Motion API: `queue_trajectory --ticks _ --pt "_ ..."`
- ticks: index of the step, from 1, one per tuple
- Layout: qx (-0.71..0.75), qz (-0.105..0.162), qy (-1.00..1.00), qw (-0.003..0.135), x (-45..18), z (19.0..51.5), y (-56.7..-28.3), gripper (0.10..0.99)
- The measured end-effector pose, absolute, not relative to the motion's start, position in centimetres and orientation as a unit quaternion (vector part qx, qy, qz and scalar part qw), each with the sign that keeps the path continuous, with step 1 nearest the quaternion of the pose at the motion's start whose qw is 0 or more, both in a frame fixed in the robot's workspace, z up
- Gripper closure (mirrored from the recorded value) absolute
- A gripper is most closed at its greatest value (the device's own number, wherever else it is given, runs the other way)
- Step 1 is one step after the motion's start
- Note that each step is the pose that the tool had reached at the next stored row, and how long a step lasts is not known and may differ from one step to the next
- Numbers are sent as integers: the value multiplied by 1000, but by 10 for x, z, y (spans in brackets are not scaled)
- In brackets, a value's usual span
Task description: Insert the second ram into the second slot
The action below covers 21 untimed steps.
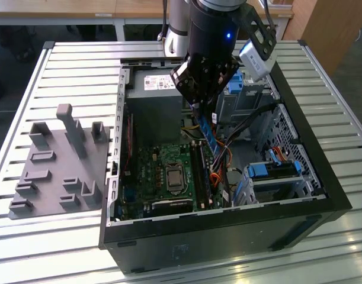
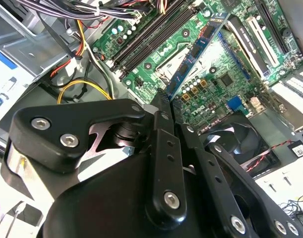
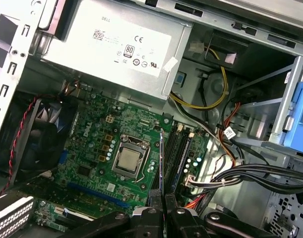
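Slatted metal table (image 1: 80,59) holds a grey fixture (image 1: 56,165) by its edge at the exterior view's left, with an open computer case (image 1: 228,236) at its centre. Over the motherboard (image 1: 151,171), the gripper (image 1: 198,105) pinches the second ram (image 1: 208,133) tightly, slanting down toward the memory slots (image 1: 198,168).

the end effector (image 3: 162,204) grips the second ram (image 3: 161,158) edge-on over the motherboard (image 3: 91,146), beside its memory slots (image 3: 177,151).

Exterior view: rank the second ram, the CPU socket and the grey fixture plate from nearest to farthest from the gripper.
1. second ram: held in the gripper, above the motherboard.
2. CPU socket: on the motherboard, inside the case.
3. grey fixture plate: outside the case, at the exterior view's left.
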State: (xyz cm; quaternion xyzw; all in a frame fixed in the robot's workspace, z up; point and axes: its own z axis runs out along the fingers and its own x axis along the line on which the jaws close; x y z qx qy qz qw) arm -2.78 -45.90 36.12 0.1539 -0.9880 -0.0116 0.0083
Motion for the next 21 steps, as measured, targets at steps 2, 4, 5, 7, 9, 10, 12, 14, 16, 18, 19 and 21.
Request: queue_trajectory --ticks 2,4,5,7,9,10,12,14,16,18,19,21 --pt "154 -12 -988 8 -28 361 -459 949" --pt "154 -12 -988 8 -28 356 -459 949" --pt "154 -12 -988 8 -28 356 -459 949" --pt "154 -12 -988 8 -28 356 -459 949" --pt "154 -12 -988 8 -28 355 -459 949" --pt "154 -12 -988 8 -28 355 -459 949" --pt "154 -12 -988 8 -28 355 -459 949" --pt "154 -12 -988 8 -28 355 -459 949" --pt "154 -12 -988 8 -28 354 -459 949" --pt "154 -12 -988 8 -28 354 -459 949" --pt "154 -12 -988 8 -28 354 -459 949" --pt "154 -12 -988 8 -28 353 -459 949"
